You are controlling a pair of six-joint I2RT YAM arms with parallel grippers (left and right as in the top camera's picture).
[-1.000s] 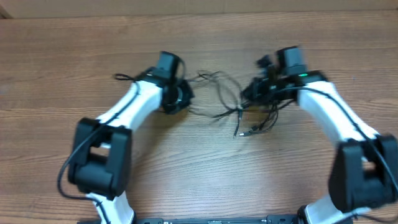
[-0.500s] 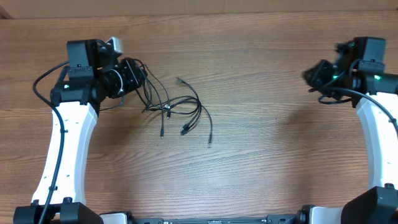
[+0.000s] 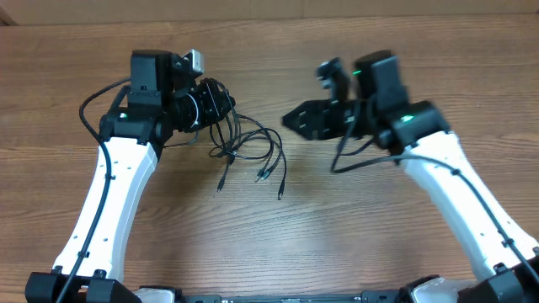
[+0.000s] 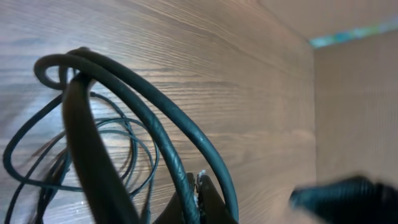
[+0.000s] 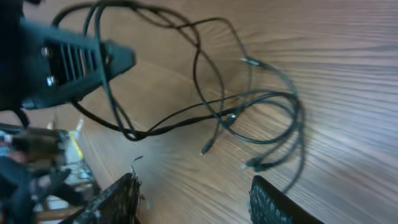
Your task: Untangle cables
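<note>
While my left pincer (image 3: 215, 101) clamps the thin black tangled cables (image 3: 253, 151) near the wooden desk's (image 3: 379, 244) far edge, my right pincer (image 3: 296, 119) gapes empty.

The brown table (image 3: 379, 227) shows wood grain running side to side; the cables (image 3: 257, 156) lie left of centre. Their loose black loops overlap; plug ends splay toward the near edge.

The cables (image 3: 253, 151) sprawl from the left end effector (image 3: 222, 103) toward mid-worktop (image 3: 362, 231), blocking that patch, with only a narrow bare strip before the right end effector (image 3: 301, 105); the near centre and right edge lie open.
</note>
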